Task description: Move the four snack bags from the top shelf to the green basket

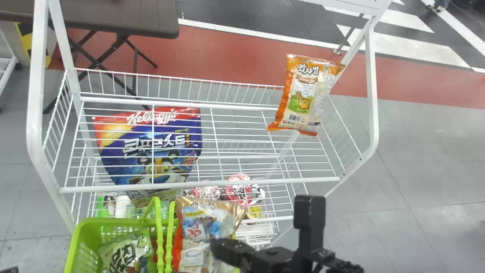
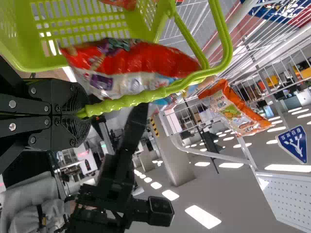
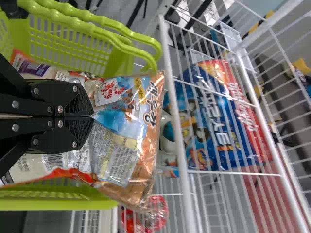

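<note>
Snack bag [image 1: 195,227], gold and orange with a blue patch, stood nearly upright at the right part of the green basket [image 1: 86,227], pinched between the fingers of the right gripper [image 1: 219,245]. The left gripper [image 2: 80,113] was closed around the basket's green handle [image 2: 141,96]. A white and green bag [image 1: 125,253] lay inside the basket, left of the handles. Past the basket came the white wire rack, with red-and-white round packs [image 1: 242,189] below the top shelf [image 1: 201,185]. A big blue cereal bag [image 1: 159,142] showed behind the white wires on the left. An orange potato snack bag [image 1: 307,94] stood tilted at the top shelf's right part. Farther off, a dark folding table [image 1: 125,17] stood behind the rack, beside the red floor band [image 1: 227,53].
</note>
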You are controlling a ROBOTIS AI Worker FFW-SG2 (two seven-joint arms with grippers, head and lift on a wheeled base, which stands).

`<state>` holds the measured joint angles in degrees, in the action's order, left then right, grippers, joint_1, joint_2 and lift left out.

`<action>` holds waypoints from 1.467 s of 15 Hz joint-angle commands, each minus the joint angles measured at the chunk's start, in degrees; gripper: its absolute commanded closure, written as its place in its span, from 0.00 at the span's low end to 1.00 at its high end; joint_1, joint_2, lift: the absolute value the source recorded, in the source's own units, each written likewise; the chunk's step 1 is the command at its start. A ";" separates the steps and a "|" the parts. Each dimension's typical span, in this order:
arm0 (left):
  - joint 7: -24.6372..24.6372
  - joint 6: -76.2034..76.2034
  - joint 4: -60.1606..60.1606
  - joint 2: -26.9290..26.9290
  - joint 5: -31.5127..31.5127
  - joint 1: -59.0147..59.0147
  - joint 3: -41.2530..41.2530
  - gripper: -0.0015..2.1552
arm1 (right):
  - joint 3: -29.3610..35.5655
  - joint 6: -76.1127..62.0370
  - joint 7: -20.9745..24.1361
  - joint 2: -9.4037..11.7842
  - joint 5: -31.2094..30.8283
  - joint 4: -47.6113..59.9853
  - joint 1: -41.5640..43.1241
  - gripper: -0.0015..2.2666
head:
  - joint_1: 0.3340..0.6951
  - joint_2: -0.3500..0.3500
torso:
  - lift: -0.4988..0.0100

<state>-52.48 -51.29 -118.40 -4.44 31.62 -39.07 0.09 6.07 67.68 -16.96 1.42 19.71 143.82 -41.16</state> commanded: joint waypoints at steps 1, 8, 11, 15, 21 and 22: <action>-0.08 0.00 0.01 0.05 0.02 -0.22 0.00 0.73 | -2.38 -0.92 -0.18 0.51 -0.99 -3.37 -0.76 0.99 | 1.00 0.01 | 0.98; -0.34 0.17 -0.08 -0.04 0.02 -0.39 0.17 0.73 | -4.84 -6.02 -0.35 1.04 -2.48 -5.74 -1.55 0.02 | 1.00 0.08 | 0.98; -0.34 0.17 -0.16 -0.21 0.02 -0.57 0.35 0.73 | -4.67 -11.29 -0.35 0.86 -3.71 -5.83 -0.50 0.01 | 1.00 0.08 | 0.98; -0.34 0.17 -0.34 -0.39 0.02 -0.57 0.35 0.73 | -3.26 -30.10 4.83 0.60 -7.49 -10.93 5.30 0.03 | 1.00 0.06 | 0.98; 0.01 0.17 -0.08 -0.57 0.02 -0.48 0.17 0.73 | 1.58 -43.81 12.83 0.34 -17.16 -28.77 25.78 0.03 | 1.00 0.00 | 0.98; 0.01 0.17 0.01 -0.65 0.02 -0.48 0.09 0.73 | 2.19 -45.74 14.06 0.34 -18.65 -32.02 28.59 0.03 | 1.00 0.00 | 0.98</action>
<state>-52.46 -51.11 -118.52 -5.00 31.64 -39.58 0.33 7.39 26.29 -3.50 1.75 3.49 116.81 -16.76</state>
